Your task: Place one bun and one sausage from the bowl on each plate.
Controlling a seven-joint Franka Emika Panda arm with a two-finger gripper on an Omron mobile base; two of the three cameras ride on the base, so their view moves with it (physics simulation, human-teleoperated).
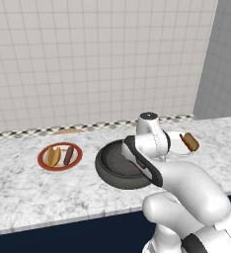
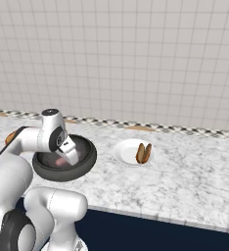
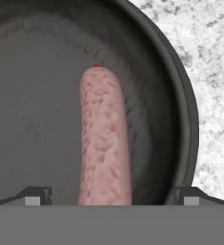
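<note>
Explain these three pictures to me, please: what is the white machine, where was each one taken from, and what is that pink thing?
The white machine is a robot arm in a computer-drawn kitchen. Two pictures come from cameras behind it, one on each side; the third looks down from its hand. On the marble counter sits a dark bowl. On one side is a red-rimmed plate already holding a bun and a brown sausage. On the other side is a white plate with just a bun. The pink thing is another sausage, lying in the bowl. The gripper hangs just above it, its fingers spread to either side, so nothing is held.
</note>
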